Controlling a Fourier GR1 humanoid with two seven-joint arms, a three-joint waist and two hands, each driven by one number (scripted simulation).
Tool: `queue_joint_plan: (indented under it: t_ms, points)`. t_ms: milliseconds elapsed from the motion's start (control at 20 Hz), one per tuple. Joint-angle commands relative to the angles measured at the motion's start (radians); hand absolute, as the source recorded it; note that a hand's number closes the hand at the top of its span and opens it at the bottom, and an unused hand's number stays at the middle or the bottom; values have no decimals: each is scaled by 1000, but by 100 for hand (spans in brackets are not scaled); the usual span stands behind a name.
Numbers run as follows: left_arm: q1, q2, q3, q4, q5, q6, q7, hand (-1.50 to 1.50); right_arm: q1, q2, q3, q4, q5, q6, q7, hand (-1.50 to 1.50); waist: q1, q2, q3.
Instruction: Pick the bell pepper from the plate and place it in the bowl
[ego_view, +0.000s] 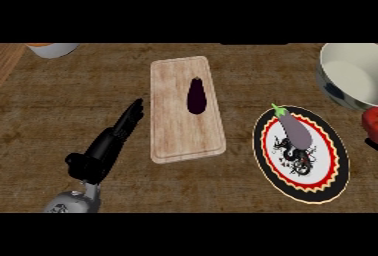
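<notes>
one red bell pepper (370, 121) at the wooden counter's (66, 100) right edge, beside one glossy bowl (347, 75); left hand (111, 142) spread flat.

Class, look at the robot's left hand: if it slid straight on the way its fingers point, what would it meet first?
Probably the cutting board: the left hand points up and slightly right, toward the board's left edge. Height above the counter is unclear, so it might pass over.

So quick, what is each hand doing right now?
Left hand: open, fingers straight, holding nothing, beside the cutting board.
Right hand: not in view.
</notes>
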Motion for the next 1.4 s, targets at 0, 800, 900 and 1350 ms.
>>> queue_joint_plan:
  t_ms: [0,800,900,1350]
  points:
    - [-36,-1,17,10,3,-12,23,0,-107,-32,-85,221,-37,60,-78,150,13,5,0]
    - [-66,-34,12,27,-15,-28,22,0,-543,34,12,949,387,-319,-253,150,48,16,2]
    - [-83,-44,-7,13,-13,-32,45,0,-568,-34,53,992,413,-170,-208,150,63,22,2]
    - [-80,-68,-33,28,-49,-16,16,0,-668,16,36,1233,392,-23,-396,-150,66,28,5]
